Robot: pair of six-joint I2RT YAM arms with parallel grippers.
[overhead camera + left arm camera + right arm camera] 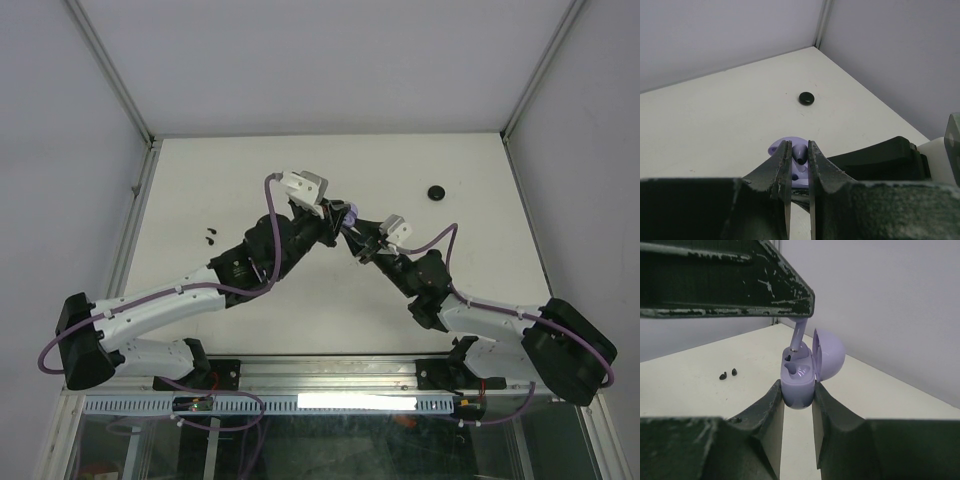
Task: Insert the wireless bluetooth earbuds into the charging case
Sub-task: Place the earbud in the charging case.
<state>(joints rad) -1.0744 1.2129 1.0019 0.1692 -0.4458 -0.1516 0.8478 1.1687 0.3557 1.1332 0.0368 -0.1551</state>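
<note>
white bench (230,170) below — right fingers (765,415) clamp the open case (799,385), likely slick; left fingers (826,175) pinch a tiny earbud (799,337) by its head — probably featherlight.

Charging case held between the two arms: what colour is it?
The charging case is pale lilac all over; the right wrist view shows it best.

It looks like a robotics lab test cell: a white tabletop (330,310) boxed in by plain pale panels (320,60) on aluminium posts (110,70), with the left arm (170,300) and right arm (480,315) bolted to a metal rail (330,370).
</note>
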